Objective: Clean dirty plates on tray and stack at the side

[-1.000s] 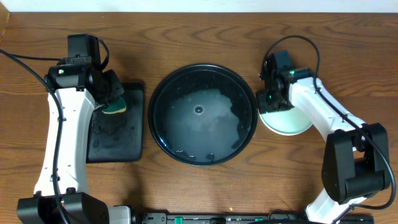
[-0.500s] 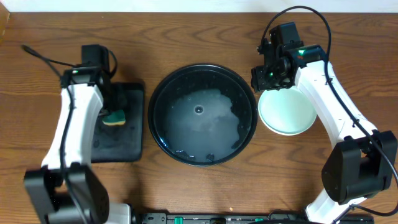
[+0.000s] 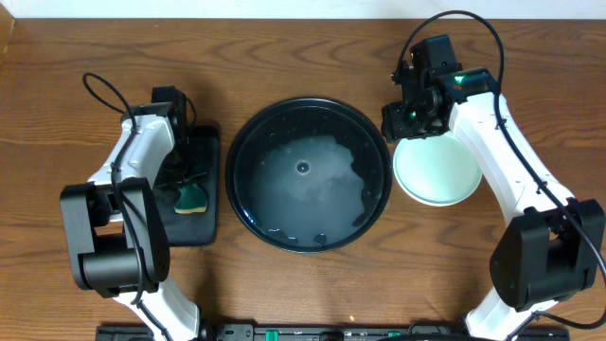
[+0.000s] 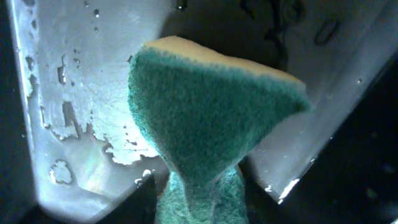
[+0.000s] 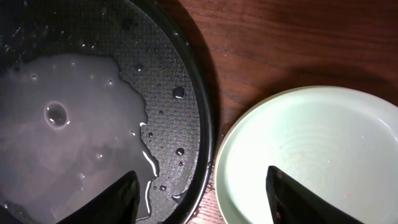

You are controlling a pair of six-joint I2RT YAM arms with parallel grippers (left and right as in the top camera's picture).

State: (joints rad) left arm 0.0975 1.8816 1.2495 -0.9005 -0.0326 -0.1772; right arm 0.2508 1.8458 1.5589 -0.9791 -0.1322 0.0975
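Mint-green glaze is showing smooth and unmarked on the plate [image 3: 437, 172], which is lying flat on the dark wood-grain tabletop [image 3: 284, 57] at the 3 o'clock side of the round tray [image 3: 275, 118]. The two rims are sitting just beside each other, and I cannot tell whether they are touching. Only one plate face is showing, so I cannot tell whether others are lying beneath it. The glossy black tray is holding a pool of cloudy water [image 3: 308, 185] across its middle, with droplets beading toward its raised rim.

The right gripper [image 3: 412, 131] is hovering over the plate's 11 o'clock edge. In the right wrist view its fingers [image 5: 124, 196] are standing apart with nothing between them, straddling the tray's rim and the plate's near edge.

At the round tray's 9 o'clock a wet rectangular tray [image 3: 151, 218] is lying, with a green sponge [image 3: 192, 197] toward its 3 o'clock edge. The left gripper [image 3: 185, 175] is pointing down at the sponge. In the left wrist view the sponge's green scrub face and yellow foam edge are filling the frame, narrowing to a waist at 6 o'clock; I cannot tell whether the jaws are pinching it or standing free.
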